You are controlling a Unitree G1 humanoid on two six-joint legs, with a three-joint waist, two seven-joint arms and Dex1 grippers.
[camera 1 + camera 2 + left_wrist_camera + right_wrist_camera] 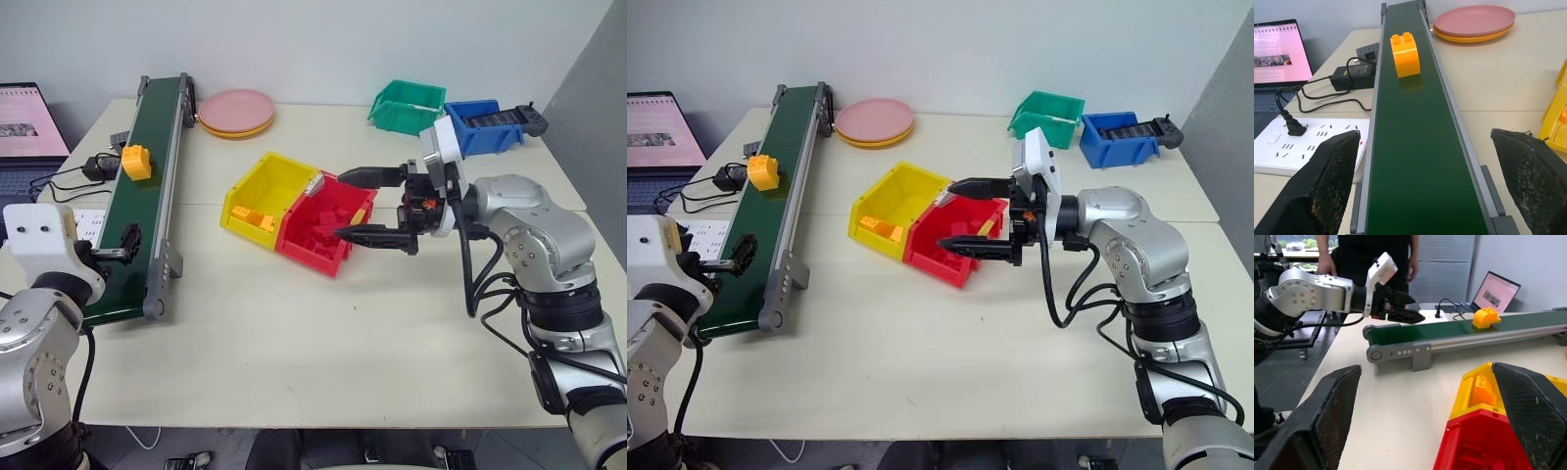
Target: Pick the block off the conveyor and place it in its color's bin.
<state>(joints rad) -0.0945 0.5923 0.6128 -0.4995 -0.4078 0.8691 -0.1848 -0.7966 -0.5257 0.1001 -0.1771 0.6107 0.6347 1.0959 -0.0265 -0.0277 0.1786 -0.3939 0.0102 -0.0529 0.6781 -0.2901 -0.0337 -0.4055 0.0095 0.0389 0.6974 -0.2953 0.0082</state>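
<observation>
Left end effector [743,250] sits at the near end of the conveyor [147,196], pointing along the belt, with its two black fingers [1332,171] spread wide to either side of the dark green strip and gripping nothing. Ahead of it, further up the belt, the yellow-orange block [136,162] stands upright on the green surface, studs on top, well apart from those fingers.

Right end effector [374,207] hovers level over the middle of the surface, pointing toward the robot's left, its fingers also spread apart and empty. It hangs well above the surface, by the red bin's near right side. The yellow bin [265,191] stands touching the red one on its left side, and a few yellow-orange bricks [253,216] lie inside it; red bricks fill the red bin.

Further back on the surface are a green bin [407,106] and a blue bin [482,124] side by side, and a stack of plates [236,113], pink over yellow, just beside the conveyor's far end. To the left of the belt lie a white power strip [1288,147] with a black plug, a black adapter [1352,77] with cables, and an open laptop [29,127]. A person [1371,252] in dark clothes stands beyond the surface in the right wrist view.
</observation>
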